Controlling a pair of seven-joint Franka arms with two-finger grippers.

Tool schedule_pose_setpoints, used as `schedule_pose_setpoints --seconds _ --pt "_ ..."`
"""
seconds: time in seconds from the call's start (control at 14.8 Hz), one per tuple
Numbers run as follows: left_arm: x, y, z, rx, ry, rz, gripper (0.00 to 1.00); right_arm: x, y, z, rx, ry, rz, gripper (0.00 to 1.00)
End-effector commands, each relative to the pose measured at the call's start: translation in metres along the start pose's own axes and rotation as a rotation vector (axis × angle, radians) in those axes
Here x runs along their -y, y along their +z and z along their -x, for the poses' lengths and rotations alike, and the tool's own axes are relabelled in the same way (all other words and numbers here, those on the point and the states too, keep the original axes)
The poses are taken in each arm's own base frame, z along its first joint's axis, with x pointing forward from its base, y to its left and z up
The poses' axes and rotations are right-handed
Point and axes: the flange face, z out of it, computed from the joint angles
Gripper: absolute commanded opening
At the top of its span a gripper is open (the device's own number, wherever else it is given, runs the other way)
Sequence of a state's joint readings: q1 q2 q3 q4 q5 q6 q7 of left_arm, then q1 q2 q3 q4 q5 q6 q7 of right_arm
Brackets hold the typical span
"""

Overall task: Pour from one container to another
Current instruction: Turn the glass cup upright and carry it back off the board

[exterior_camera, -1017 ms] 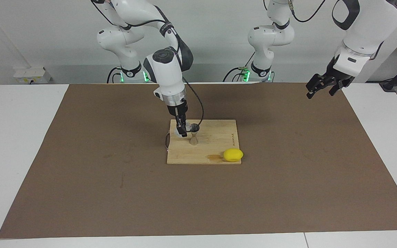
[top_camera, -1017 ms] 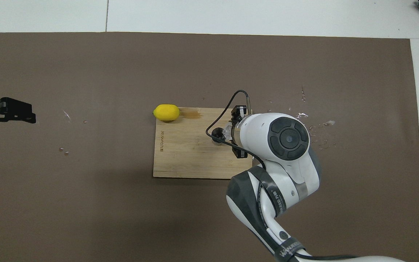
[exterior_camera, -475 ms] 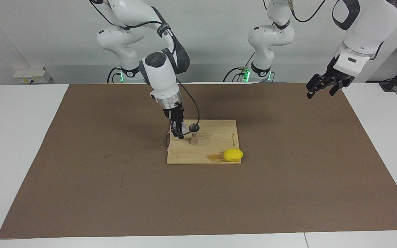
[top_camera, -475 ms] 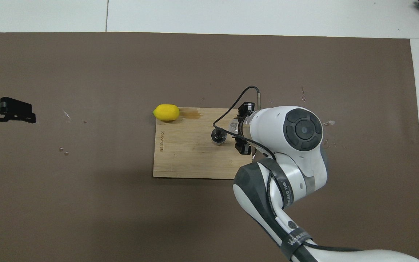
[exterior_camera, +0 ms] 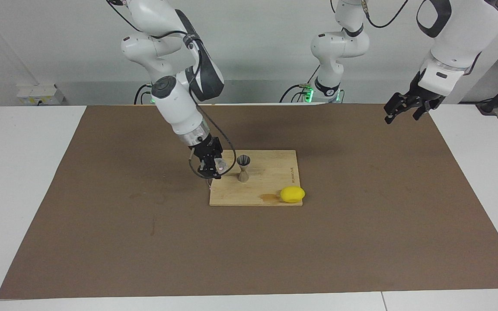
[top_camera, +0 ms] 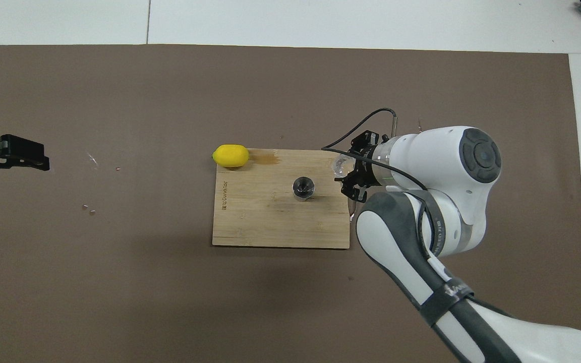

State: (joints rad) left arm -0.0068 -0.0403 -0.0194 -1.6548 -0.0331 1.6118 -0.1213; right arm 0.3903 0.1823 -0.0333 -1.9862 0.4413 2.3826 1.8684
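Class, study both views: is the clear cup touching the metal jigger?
Apart. The overhead view shows bare board between the clear cup and the metal jigger.

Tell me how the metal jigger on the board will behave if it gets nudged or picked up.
The jigger stands upright on a small foot with a narrow waist, so a sideways nudge would probably tip it. Once down, its round cones would likely roll across the cutting board. Its smooth metal probably slips in the jaws; the waist looks the surest hold.

Clear cup (top_camera: 342, 165) mostly hidden between right gripper (top_camera: 352, 169) fingers; contents too small to tell. Left gripper (top_camera: 28, 156) body cut by overhead view's edge.
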Motion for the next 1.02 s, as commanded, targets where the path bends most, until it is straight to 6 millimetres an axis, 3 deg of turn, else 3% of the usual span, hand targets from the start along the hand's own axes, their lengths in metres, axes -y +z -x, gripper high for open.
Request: schedule_pose_setpoints --seconds 0.0,0.47,0.95 --pt "0.001 -0.002 0.001 -0.008 -0.016 0.01 1.0 0.008 -0.004 -0.027 0.039 -0.016 0.037 0.0" --pt "-0.001 -0.003 0.002 -0.012 -0.013 0.01 1.0 0.023 -0.021 -0.125 0.128 -0.113 0.093 0.0" --pt "0.001 -0.001 0.003 0.006 -0.008 0.008 1.0 0.046 -0.048 -0.257 0.238 -0.183 0.11 0.0"
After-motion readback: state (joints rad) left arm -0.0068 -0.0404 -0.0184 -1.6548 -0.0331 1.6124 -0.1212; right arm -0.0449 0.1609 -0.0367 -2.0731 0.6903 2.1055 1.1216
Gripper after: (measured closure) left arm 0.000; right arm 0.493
